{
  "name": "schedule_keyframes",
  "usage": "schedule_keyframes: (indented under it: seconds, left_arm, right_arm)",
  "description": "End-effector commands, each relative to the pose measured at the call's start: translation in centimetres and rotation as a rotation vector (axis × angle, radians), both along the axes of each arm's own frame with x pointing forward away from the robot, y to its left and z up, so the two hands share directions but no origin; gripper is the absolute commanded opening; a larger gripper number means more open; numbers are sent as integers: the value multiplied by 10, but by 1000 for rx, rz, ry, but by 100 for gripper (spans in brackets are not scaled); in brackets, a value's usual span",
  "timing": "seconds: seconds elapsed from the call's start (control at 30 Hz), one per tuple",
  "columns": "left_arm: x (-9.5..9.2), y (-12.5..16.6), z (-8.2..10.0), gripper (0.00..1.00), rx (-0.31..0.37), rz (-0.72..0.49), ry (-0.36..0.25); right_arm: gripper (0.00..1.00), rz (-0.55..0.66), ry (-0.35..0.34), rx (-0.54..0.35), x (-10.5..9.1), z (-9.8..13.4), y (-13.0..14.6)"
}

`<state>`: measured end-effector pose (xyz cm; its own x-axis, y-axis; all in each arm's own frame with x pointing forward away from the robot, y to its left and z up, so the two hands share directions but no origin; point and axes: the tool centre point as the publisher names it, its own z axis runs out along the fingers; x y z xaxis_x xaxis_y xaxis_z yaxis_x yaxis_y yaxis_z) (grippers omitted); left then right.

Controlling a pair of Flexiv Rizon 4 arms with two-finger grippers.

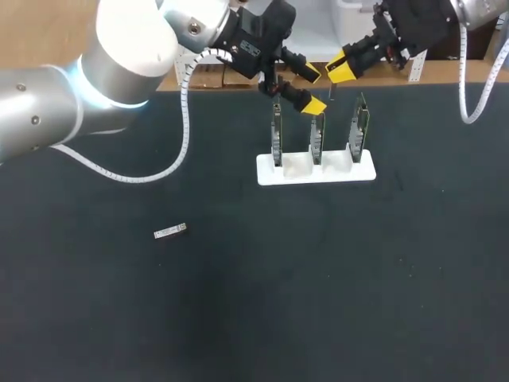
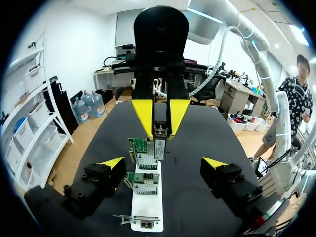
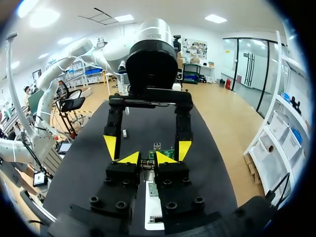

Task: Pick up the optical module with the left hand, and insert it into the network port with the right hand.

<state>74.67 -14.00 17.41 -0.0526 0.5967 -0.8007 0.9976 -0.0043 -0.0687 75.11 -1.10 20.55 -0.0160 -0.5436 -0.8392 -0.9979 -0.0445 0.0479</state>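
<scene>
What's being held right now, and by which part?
The right hand pinches a module by its sides, near the upper end. The left hand is open, holding nothing.

3 upright cards (image 1: 316,145) on rack (image 1: 270,177), narrow gaps

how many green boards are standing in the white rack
3 green circuit boards, upright in the white plastic rack: one at its left end in the head view, one in the middle, one at its right end. None seems hidden.
</scene>
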Motion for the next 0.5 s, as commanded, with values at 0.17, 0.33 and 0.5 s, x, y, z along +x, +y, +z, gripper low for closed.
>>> schedule_keyframes:
  seconds: [0.17,0.33,0.5]
  left_arm:
    - [-3,2,-3,100,4,11,3]
    - [-3,2,-2,100,19,10,2]
    - [-1,4,-4,100,13,20,-2]
  right_arm:
    - [0,-12,0,-6,-3,0,-2]
    - [0,0,-7,-12,-3,1,-1]
    - [0,1,-9,-10,-2,2,0]
